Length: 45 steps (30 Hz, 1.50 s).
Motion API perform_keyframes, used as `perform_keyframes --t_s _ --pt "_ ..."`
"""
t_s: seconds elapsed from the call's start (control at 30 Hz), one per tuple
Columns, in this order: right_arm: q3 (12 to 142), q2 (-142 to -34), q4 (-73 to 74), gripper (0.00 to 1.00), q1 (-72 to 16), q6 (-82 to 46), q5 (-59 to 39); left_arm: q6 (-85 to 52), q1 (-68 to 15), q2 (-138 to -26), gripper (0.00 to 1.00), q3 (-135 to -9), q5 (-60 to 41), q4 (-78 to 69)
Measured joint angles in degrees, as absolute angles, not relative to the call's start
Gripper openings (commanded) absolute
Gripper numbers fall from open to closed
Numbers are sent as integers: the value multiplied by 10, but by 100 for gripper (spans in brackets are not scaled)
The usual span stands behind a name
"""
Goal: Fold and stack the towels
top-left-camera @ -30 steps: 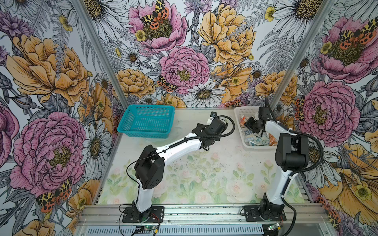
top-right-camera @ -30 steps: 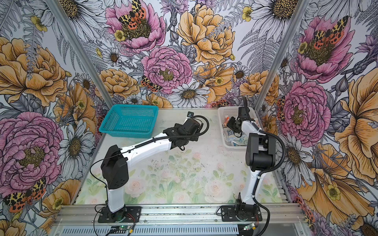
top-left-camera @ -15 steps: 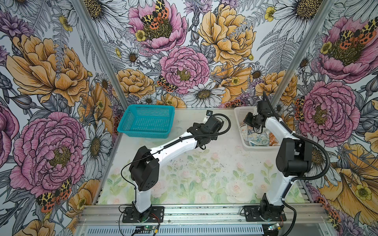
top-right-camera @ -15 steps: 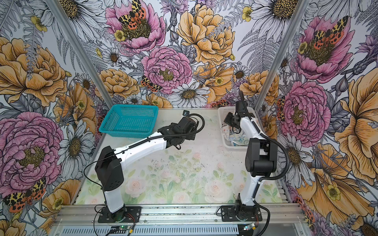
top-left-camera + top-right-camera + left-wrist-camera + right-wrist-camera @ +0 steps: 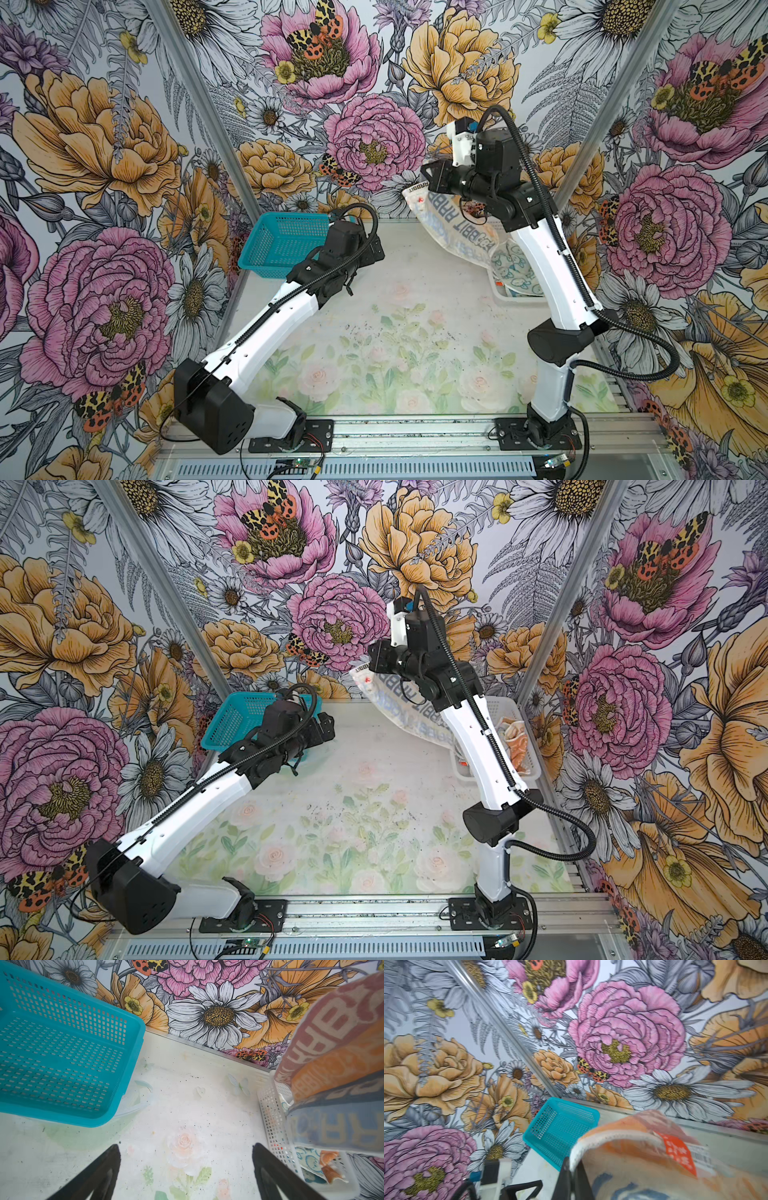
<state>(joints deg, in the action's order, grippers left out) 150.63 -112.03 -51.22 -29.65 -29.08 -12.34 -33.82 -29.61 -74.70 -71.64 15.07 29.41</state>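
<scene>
In both top views the right gripper [image 5: 427,176] [image 5: 372,660] is seen raised high, right of centre in the upper half of the frame, above the far edge of the table [image 5: 415,291]. Its fingers [image 5: 569,1176] are pressed together on a white-hemmed edge of the striped towel [image 5: 453,226], which is pinched between them. The towel is lifted clear of the table and hangs slanting down and to the right from the grip, with "RABBIT" lettering shown on its blue and grey bands. A red label [image 5: 679,1155] is seen at the towel's edge close to the grip. The lower end is trailed towards the white basket [image 5: 505,294]; whether it touches the basket cannot be told.

The cream towel with blue bunnies [image 5: 515,268] is found crumpled inside the white basket at the right of the frame, partly hidden behind the right arm. The orange towel [image 5: 517,742] is seen in the same basket, just beside it.

The left gripper [image 5: 186,1147] is held low over the table, left of centre in both top views and just beside the teal basket [image 5: 282,241]. Its fingers are spread wide apart and nothing is gripped; in the left wrist view only the printed table surface is seen between them. The teal basket is placed at the far left corner of the table, against the flowered wall.
</scene>
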Motion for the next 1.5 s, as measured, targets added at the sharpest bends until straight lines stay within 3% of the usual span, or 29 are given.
perform_keyframes --t_s 0.17,0.43,0.5,0.53,0.57,0.67,0.87,1.17,1.3,1.5 --pt "1531 -1118 -520 0 -278 -304 -152 -350 -276 -686 99 -675 149 273" --pt "1324 -1149 -526 2 -188 -287 -172 -362 -276 -714 99 -672 138 254" --pt "1286 -1182 -532 10 -168 -272 -170 -362 -277 -724 99 -670 136 254" --pt "1275 -1203 -537 19 -159 -266 -167 -362 -278 -728 99 -669 136 254" --pt "1265 -1226 -541 38 -148 -256 -163 -362 -280 -732 99 -668 132 254" --pt "1249 -1273 -550 65 -125 -236 -153 -363 -280 -737 99 -667 122 253" --pt "1192 -1242 -550 87 -122 -216 -135 -372 -269 -744 99 -657 90 249" --pt "892 -1050 -452 90 -296 -244 -136 -392 -230 -763 99 -622 33 239" --pt "811 -1046 -417 90 -341 -277 -135 -398 -214 -771 99 -609 -10 238" --pt "780 -1063 -374 80 -391 -312 -123 -408 -199 -773 99 -576 -51 236"
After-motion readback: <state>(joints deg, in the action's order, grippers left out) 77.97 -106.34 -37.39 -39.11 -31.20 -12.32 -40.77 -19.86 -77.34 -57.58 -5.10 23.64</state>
